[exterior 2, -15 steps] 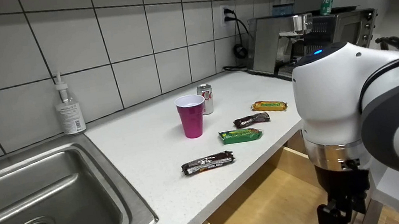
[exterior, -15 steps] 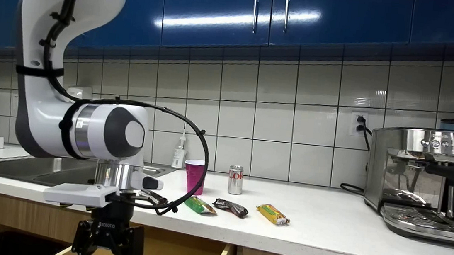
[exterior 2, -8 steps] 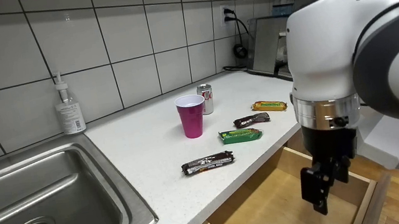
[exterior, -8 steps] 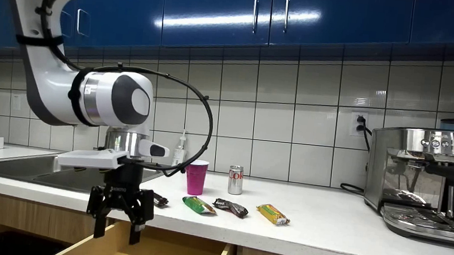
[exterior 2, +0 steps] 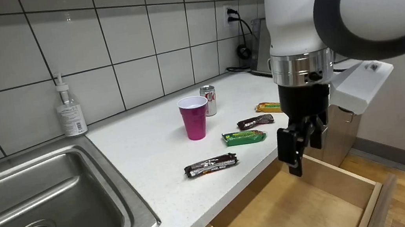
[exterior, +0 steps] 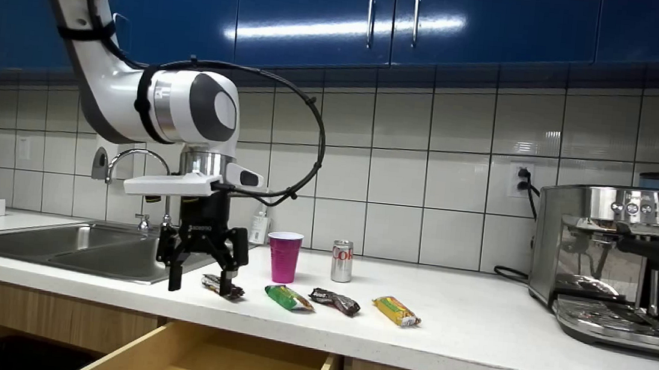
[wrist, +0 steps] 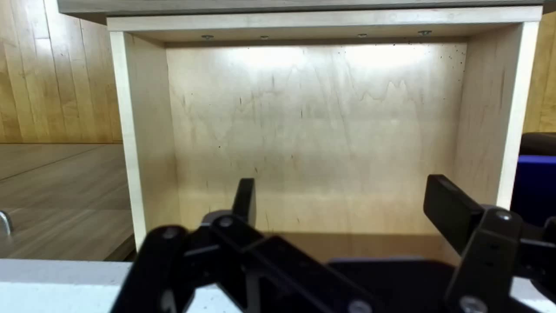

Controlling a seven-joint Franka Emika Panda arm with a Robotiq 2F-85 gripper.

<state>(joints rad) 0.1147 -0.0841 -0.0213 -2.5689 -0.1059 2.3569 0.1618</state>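
My gripper (exterior: 201,284) is open, with nothing between its black fingers (wrist: 447,202). It hangs pointing down above the pulled-out wooden drawer (wrist: 312,130), close to the counter's front edge. The drawer's visible floor is bare in the wrist view. On the counter lie a dark brown wrapped bar (exterior 2: 211,165), a green packet (exterior 2: 244,137), another dark wrapper (exterior 2: 255,121) and a yellow packet (exterior 2: 268,107), partly hidden by the gripper there. Behind them stand a pink cup (exterior 2: 194,120) and a silver can (exterior 2: 210,98). The gripper touches none of these.
A steel sink (exterior 2: 41,207) is set into the counter (exterior 2: 143,145), with a soap bottle (exterior 2: 71,116) behind it. An espresso machine (exterior: 606,260) stands at the far end. Blue cupboards (exterior: 321,15) hang above. The drawer front (exterior 2: 381,203) juts out from the counter.
The arm has lifted the gripper from low at the drawer to about counter height, shifting it nearer the counter. The jaws have stayed open. Packets, cup, can and drawer have not moved.
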